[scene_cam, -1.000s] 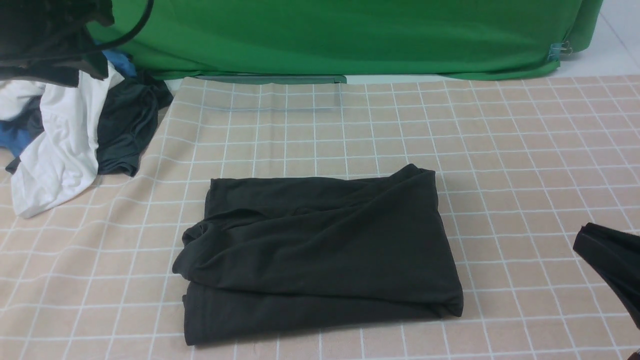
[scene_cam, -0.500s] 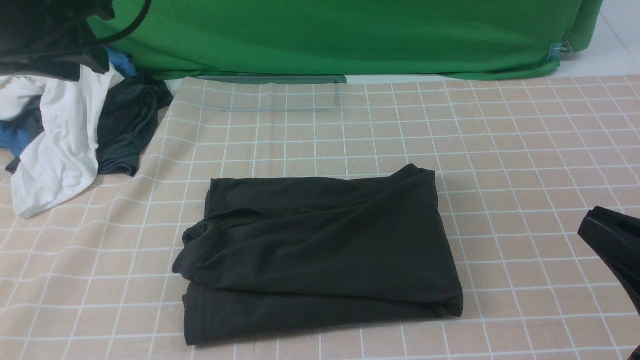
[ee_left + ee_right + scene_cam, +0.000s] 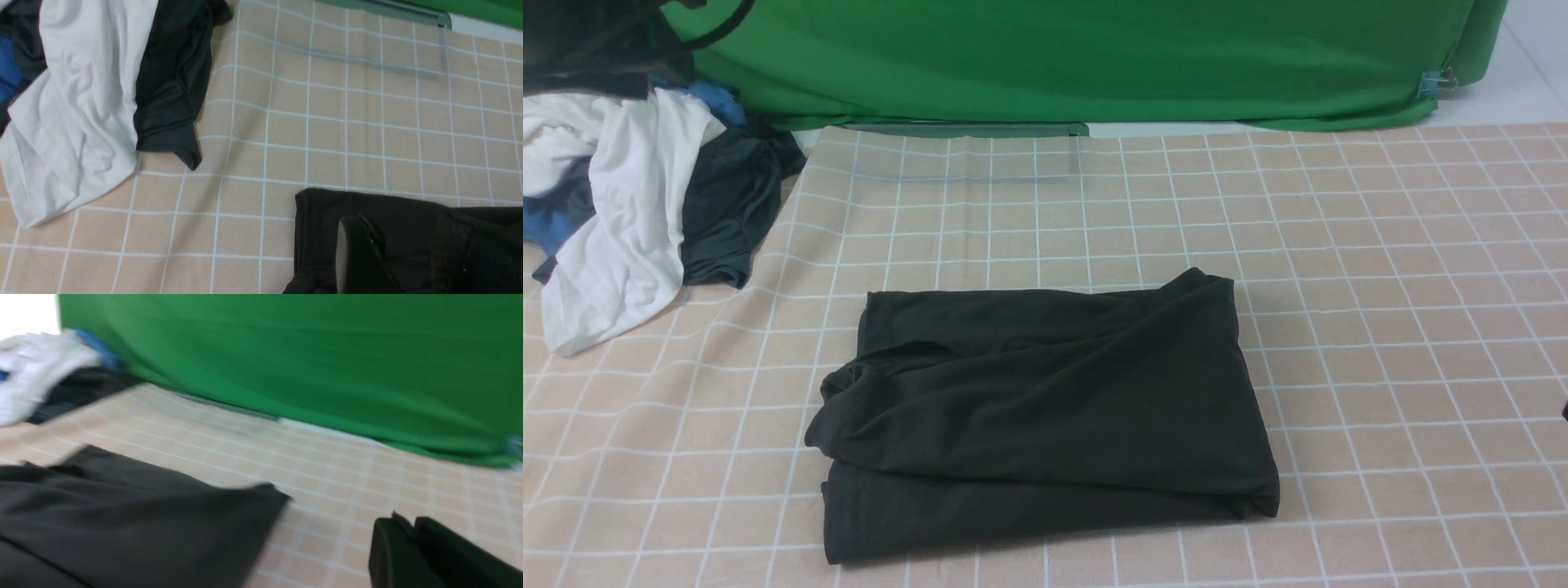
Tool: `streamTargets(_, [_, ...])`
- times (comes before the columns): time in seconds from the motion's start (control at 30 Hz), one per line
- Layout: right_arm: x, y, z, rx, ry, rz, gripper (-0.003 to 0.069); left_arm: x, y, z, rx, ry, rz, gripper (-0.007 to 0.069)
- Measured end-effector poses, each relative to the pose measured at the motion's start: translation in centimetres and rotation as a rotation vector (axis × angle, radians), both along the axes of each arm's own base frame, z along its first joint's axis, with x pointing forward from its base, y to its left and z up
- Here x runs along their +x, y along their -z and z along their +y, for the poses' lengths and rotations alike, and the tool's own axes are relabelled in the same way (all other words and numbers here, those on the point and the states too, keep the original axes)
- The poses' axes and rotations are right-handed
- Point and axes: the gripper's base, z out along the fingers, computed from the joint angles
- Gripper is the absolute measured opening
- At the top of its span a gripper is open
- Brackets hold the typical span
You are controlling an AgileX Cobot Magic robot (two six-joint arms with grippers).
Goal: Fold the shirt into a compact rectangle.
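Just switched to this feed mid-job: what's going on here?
The black shirt lies folded into a rough rectangle on the checked tablecloth, with nothing gripping it. The right gripper sits off to its side, empty; the left gripper hangs high at far left. A pile of other clothes sits at far left.

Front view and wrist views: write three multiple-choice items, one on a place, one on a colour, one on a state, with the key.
1. Where is the pile of loose garments?
A. far left of the table
B. far right
C. on the shirt

2. What colour is the backdrop cloth?
A. blue
B. green
C. red

3. How does the shirt lie?
A. spread flat, sleeves out
B. hanging from a gripper
C. folded into a rough rectangle

Key: 1 A, the heap sits at the far-left edge. 2 B, the cloth behind the table is green. 3 C, layered folds show, no gripper touching it.
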Motion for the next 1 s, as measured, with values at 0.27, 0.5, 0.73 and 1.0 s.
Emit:
streamTargets(0.27, [-1.6, 4.7, -1.7, -0.053, 0.17, 0.074, 0.0102, 0.1, -0.1, -0.1, -0.009, 0.002, -0.019, 0.0233])
streamTargets(0.5, [-2.2, 4.3, -2.2, -0.045, 0.252, 0.009, 0.0109, -0.7, -0.2, -0.1, -0.008, 0.01, 0.024, 0.0233])
streamTargets(0.73, [-2.2, 4.4, -2.4, -0.063, 0.276, 0.012, 0.0123, -2.7, -1.0, -0.1, -0.008, 0.017, 0.062, 0.0233])
streamTargets(1.0, [-2.2, 4.4, -2.4, -0.072, 0.277, 0.011, 0.0139, -7.4, -3.6, 0.0, -0.004, 0.029, 0.035, 0.0233])
